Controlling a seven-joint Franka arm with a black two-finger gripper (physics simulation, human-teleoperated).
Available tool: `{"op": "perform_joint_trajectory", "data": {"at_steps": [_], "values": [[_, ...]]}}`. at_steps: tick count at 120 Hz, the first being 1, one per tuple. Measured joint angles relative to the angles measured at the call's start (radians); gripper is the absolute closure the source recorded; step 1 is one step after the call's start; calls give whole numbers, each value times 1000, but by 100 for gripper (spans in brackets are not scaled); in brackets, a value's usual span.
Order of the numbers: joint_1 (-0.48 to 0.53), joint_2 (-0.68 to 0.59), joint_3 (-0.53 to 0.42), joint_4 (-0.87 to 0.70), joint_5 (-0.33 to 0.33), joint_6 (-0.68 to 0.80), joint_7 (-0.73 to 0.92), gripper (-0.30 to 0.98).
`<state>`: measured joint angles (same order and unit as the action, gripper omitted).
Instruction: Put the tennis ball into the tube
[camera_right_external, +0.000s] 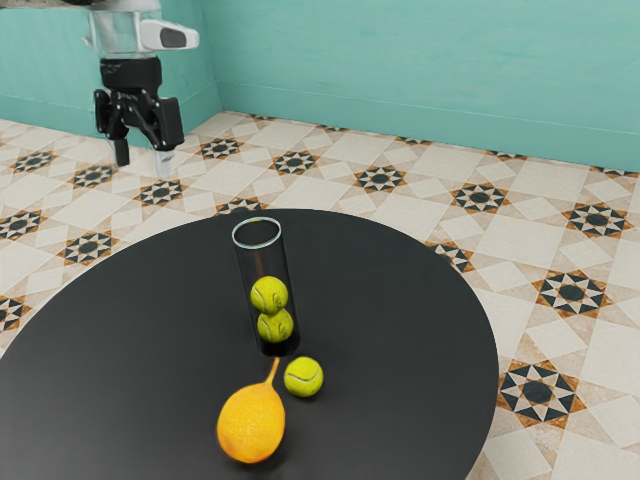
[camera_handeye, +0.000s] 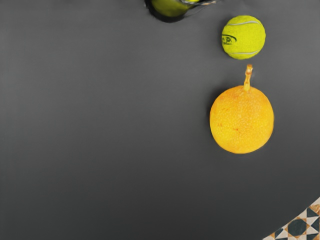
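Lower centre of the exterior view lies the stemmed orange fruit; just beside it, the loose tennis ball; behind, the clear tube. Upper left, the black gripper – fingers apart, empty. The step seems approaching; next, descend around the ball.

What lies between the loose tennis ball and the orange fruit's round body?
In the wrist view, a thin stem reaches from the round body toward the loose tennis ball.
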<state>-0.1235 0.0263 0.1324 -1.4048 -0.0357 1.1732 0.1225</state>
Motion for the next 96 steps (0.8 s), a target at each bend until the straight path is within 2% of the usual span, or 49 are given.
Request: {"op": "perform_joint_trajectory", "data": {"at_steps": [16, 28, 41, 54, 75, 96], "values": [[15, -17, -15, -43, 14, 146, 21, 0], [56, -132, -76, -235, 18, 255, 25, 0], [12, -183, -130, -420, 17, 395, 25, 0], [5, -162, -154, -533, 13, 538, 24, 0], [17, -71, -197, -573, 10, 719, 20, 0], [18, -96, -278, -714, 5, 849, -30, 0]]}}
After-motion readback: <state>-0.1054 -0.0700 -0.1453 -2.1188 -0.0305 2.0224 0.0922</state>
